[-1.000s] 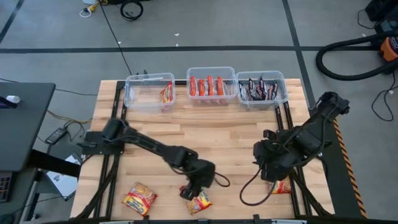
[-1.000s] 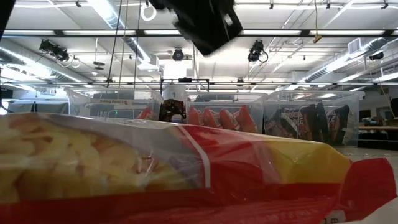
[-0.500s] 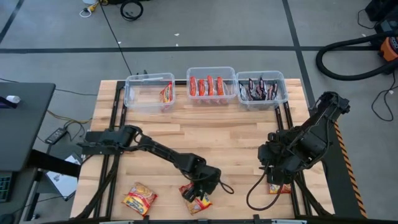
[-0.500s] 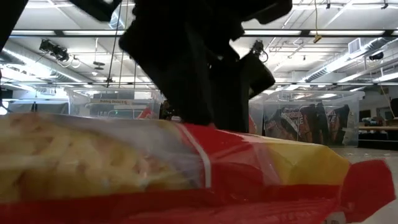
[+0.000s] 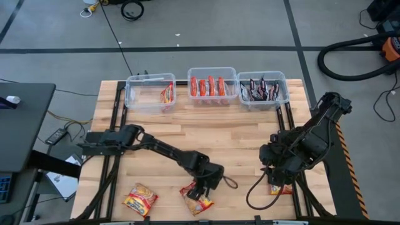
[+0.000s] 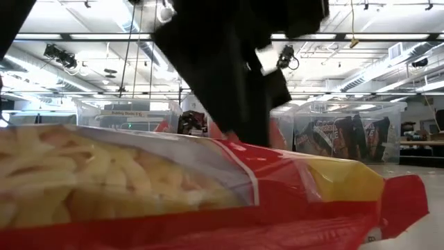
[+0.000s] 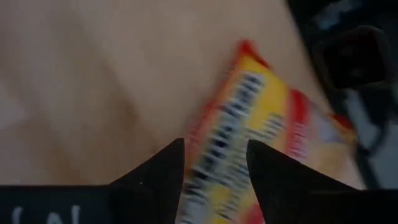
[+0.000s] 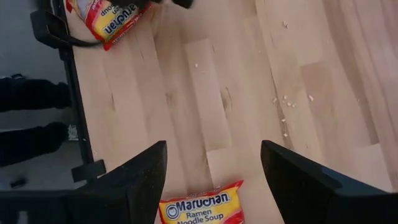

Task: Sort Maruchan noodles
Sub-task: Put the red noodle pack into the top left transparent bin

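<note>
Starting at the left near edge of the table [image 5: 250, 134], I see one orange-yellow packet [image 5: 139, 199] lying flat, untouched. Just to its right, my left gripper [image 7: 214, 165] is down over a second orange-yellow packet [image 5: 197, 201] near the middle of the near edge; in the left wrist view its two fingers stand spread with the packet's printed face showing in the gap between them, and I cannot tell whether they touch it. Along the far edge sit three clear bins: the left bin [image 5: 147, 92] holds a single orange-yellow packet, the middle bin [image 5: 212, 84] a row of red packets standing on edge, the right bin [image 5: 262, 87] dark packets. On the right side, my right gripper [image 8: 214, 163] hangs above the near right part of the table with its fingers wide apart, holding nothing; a third orange-yellow packet [image 8: 202, 204] lies flat on the wood directly beneath that gap, by the table's right rail.
</note>
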Motion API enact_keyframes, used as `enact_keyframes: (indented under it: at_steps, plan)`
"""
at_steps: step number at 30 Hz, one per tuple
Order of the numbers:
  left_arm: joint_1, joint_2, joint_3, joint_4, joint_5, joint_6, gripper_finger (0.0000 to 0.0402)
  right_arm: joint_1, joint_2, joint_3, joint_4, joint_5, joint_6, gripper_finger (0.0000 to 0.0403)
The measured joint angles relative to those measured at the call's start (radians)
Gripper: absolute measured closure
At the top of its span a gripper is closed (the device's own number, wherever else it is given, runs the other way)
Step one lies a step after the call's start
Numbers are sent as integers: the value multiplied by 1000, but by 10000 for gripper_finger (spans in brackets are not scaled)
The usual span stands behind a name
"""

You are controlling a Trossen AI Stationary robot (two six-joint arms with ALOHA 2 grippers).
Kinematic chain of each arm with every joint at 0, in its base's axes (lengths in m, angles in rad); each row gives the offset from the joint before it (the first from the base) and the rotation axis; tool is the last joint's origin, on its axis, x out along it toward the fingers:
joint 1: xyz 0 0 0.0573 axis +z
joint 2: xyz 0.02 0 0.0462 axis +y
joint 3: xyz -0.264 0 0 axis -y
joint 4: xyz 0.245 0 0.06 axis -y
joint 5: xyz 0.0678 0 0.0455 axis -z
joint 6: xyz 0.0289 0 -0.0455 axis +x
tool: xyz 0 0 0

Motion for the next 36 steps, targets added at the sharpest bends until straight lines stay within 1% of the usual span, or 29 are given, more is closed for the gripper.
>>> enact_keyframes:
  at_steps: [2, 7, 9, 11, 15, 18, 21, 27, 32, 36]
  plan:
    - [17, 15, 0, 8, 1, 0, 215, 0, 1, 0, 2, -6, 14, 139]
    - [32, 50, 1, -24, 67, 2, 201, 0, 1, 0, 16, -31, 50, 139]
    - [26, 55, 1, -42, 117, 38, 199, 0, 1, 1, 23, -45, 63, 139]
    - [17, 55, 1, -53, 133, 72, 198, 0, 1, 1, 23, -54, 68, 139]
    - [8, 52, 6, -96, 133, 56, 198, 0, 1, 1, 23, -60, 71, 139]
    - [17, 52, 50, -189, 133, 53, 198, 0, 1, 1, 22, -58, 71, 139]
    - [28, 47, 95, -245, 156, 53, 198, 0, 1, 1, 22, -37, 69, 139]
    - [18, 61, 101, -243, 172, 60, 198, 0, 1, 1, 22, -34, 69, 139]
    - [-27, 78, 100, -245, 181, 76, 198, 0, 1, 1, 22, -50, 69, 139]
    - [-54, 89, 100, -231, 130, 59, 198, 0, 1, 1, 22, -49, 63, 139]
